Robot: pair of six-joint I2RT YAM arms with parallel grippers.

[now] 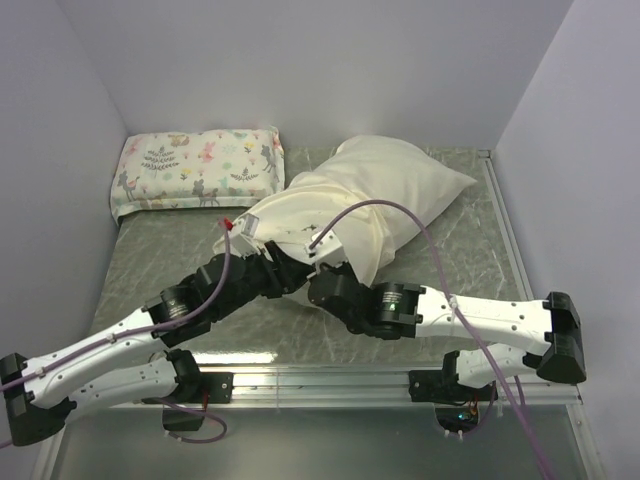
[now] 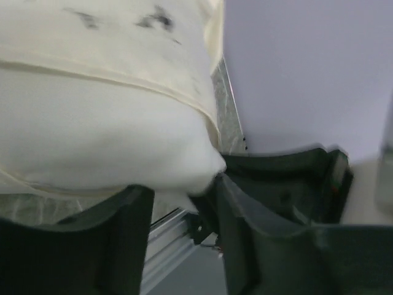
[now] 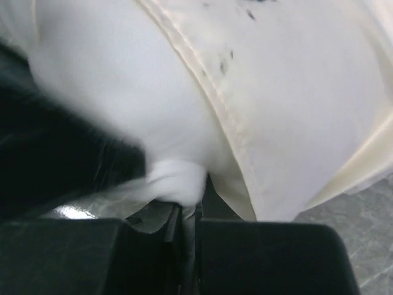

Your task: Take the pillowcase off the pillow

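Pillow (image 3: 110,92), laid on the surface (image 1: 160,250) just right of the floral pillow (image 1: 195,170), is pinched at its bared corner by the right tool (image 3: 187,215), likely as an anchor, while the left tool (image 2: 181,209) is held wide beside it, ready for the pillowcase hem (image 2: 123,85).

- No text, label, brand or number can be read in any view.
- The dark marks on the cream pillowcase (image 2: 123,43) are blurred smudges and form no legible letters.
- The small printed pillow (image 1: 195,170) shows only animal and plant figures.
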